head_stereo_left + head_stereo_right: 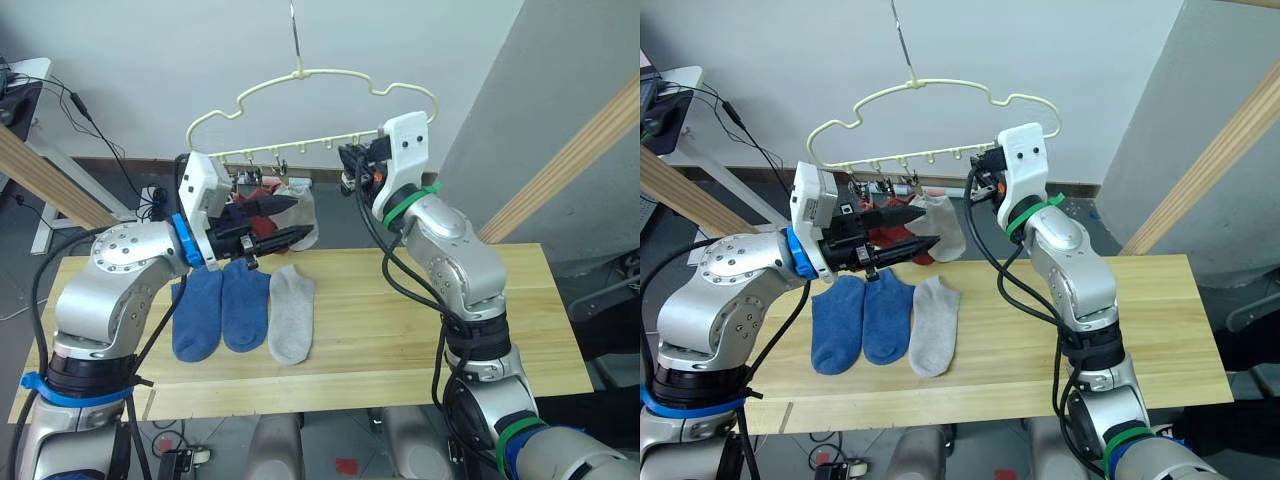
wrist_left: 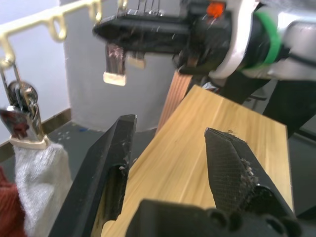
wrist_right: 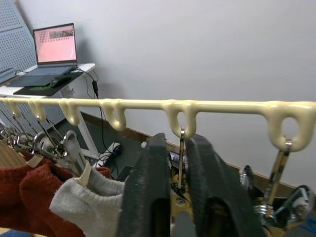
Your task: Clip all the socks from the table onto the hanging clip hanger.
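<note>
Up at the clip hanger (image 1: 310,85), the right gripper (image 3: 178,163) is pinching its fingers nearly together around the thin wire of one hanging clip (image 3: 180,153), seemingly gripping it. Meanwhile the left gripper (image 2: 170,163) is hovering just below the hanger bar with its fingers partly open and holding nothing. Two rust red socks (image 3: 24,190) and one light grey sock (image 3: 91,202) are already hanging from clips. Two blue socks (image 1: 220,310) and another grey sock (image 1: 291,312) are lying side by side on the table (image 1: 400,330).
</note>
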Robot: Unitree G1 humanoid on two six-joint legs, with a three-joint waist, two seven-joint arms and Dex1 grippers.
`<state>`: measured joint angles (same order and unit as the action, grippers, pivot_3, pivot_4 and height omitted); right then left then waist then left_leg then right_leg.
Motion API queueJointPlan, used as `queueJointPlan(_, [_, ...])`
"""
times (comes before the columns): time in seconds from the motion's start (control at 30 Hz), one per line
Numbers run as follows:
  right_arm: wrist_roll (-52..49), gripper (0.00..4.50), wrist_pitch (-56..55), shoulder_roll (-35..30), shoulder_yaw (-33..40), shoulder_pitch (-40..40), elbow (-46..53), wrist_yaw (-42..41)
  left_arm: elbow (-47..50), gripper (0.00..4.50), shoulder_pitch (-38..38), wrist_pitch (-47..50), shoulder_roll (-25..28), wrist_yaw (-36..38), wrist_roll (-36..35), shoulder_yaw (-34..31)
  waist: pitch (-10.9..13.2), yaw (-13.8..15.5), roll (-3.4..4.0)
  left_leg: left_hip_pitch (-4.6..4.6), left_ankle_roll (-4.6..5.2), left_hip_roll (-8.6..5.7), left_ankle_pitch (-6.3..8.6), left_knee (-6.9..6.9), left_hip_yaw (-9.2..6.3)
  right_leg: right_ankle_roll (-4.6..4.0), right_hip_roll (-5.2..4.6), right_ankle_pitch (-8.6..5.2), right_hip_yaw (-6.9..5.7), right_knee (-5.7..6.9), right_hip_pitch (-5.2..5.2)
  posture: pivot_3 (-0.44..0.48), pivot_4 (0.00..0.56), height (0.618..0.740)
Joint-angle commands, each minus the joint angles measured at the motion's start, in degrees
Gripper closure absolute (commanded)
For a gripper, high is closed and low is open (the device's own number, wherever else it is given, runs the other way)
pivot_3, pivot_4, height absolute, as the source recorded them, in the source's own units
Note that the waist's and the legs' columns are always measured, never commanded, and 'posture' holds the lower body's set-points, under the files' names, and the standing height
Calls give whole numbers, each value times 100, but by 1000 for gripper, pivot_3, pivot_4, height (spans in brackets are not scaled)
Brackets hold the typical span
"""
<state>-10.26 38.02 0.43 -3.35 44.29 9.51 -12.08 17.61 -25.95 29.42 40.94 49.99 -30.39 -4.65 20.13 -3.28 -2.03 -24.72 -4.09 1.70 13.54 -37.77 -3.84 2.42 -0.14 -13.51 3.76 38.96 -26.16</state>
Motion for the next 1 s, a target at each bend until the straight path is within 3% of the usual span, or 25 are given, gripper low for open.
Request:
queueJointPlan(0.03, [-93, 4488, -110, 39, 75, 166, 66, 35, 287, 2012, 291, -164, -73, -281, 303, 94, 0, 0, 0, 0, 0, 0, 0, 0, 0, 0, 0, 0, 0, 0, 0, -25, 309, 735])
queueJointPlan(0.13, [-101, 4488, -166, 48, 79, 213, 4, 25, 307, 2012, 777, -389, -86, -329, 704, 363, 0, -2, 0, 0, 0, 0, 0, 0, 1, -1, -1, 1, 2, 0, 0, -25, 309, 735])
queueJointPlan(0.23, [-108, 4500, -199, 61, 89, 263, -38, 20, 34, 1454, 1157, -603, -220, -518, 1136, 686, 0, 1, 1, 0, 0, 0, 0, 0, -1, -2, -1, 1, 0, 1, 0, -24, 311, 735])
queueJointPlan(0.33, [-113, 4500, -230, 73, 94, 305, -78, 7, -706, 573, 1239, -976, -540, -831, 1717, 1060, 0, 3, 1, 0, 1, 0, 0, -3, -1, -4, -1, 2, -1, 1, 0, -25, 313, 735])
queueJointPlan(0.5, [-110, 4500, -213, 101, 65, 330, -66, 9, -2045, 573, 983, -1489, -1029, -1178, 2411, 1441, 0, 1, 1, 0, 3, -1, -1, -8, 1, -4, 0, 3, -1, 2, 0, -47, 319, 735])
queueJointPlan(0.77, [-108, 4500, -150, 112, 36, 296, 4, 21, -3641, 573, 538, -1847, -1451, -1430, 2928, 1492, -1, -9, 1, 0, 4, -2, -1, -8, 0, -7, -3, 5, -2, 6, 1, -71, 324, 735])
queueJointPlan(0.87, [-106, 4500, -142, 118, 34, 295, 10, 29, -3775, 1118, 549, -1797, -1491, -1338, 2918, 1489, -2, -14, 2, 1, 4, -1, -1, -9, 0, -9, -2, 7, -2, 8, 1, -73, 325, 735])
queueJointPlan(1.0, [-104, 4500, -146, 128, 34, 299, 16, 47, -3646, 2242, 689, -1740, -1511, -1172, 2848, 1481, -3, -19, 3, 3, 4, -1, -2, -12, 0, -10, -2, 8, -2, 9, 4, -78, 324, 735])
